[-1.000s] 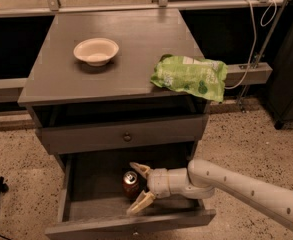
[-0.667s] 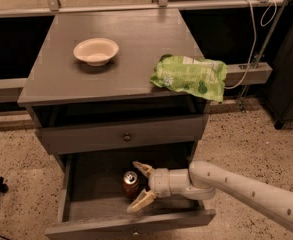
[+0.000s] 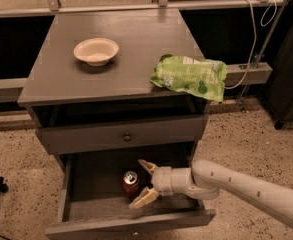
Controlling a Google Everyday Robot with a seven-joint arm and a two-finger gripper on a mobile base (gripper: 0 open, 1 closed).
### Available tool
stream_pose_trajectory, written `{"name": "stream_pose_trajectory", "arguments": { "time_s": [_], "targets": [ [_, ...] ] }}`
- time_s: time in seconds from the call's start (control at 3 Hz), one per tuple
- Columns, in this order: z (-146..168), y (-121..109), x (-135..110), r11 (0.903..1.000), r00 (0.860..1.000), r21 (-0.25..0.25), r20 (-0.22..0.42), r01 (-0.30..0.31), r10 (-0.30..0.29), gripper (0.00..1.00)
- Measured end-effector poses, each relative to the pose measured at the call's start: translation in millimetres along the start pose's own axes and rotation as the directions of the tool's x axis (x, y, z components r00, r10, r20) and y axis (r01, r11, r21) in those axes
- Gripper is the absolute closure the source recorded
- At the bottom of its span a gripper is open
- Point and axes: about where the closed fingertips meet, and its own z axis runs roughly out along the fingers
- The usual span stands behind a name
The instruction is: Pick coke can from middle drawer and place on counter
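The coke can (image 3: 130, 183), red with a silver top, stands upright on the dark bottom of the open middle drawer (image 3: 86, 204). My gripper (image 3: 142, 182) is inside the drawer just right of the can, on a white arm reaching in from the right. It is open, with both cream fingers just right of the can, not closed on it. The counter (image 3: 131, 49) is the grey top slab above.
A cream bowl (image 3: 96, 50) sits on the counter's left part. A green chip bag (image 3: 190, 77) lies at its right edge and overhangs it. A shut drawer front with a round knob (image 3: 127, 137) is above the open drawer. A white cable (image 3: 251, 44) hangs at the right.
The gripper has shifted slightly, and its open fingers are still just right of the can. The can has not moved.
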Motion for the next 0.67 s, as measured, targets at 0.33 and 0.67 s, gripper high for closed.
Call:
{"name": "stream_pose_trajectory", "arguments": {
  "time_s": [0.33,0.67],
  "targets": [
    [0.0,0.0,0.0,1.0,1.0,0.0,0.0,0.0,0.0,0.0],
    [1.2,-2.6,4.0,0.9998,0.999,0.013,-0.029,-0.015,0.016,0.0]
  ]
}}
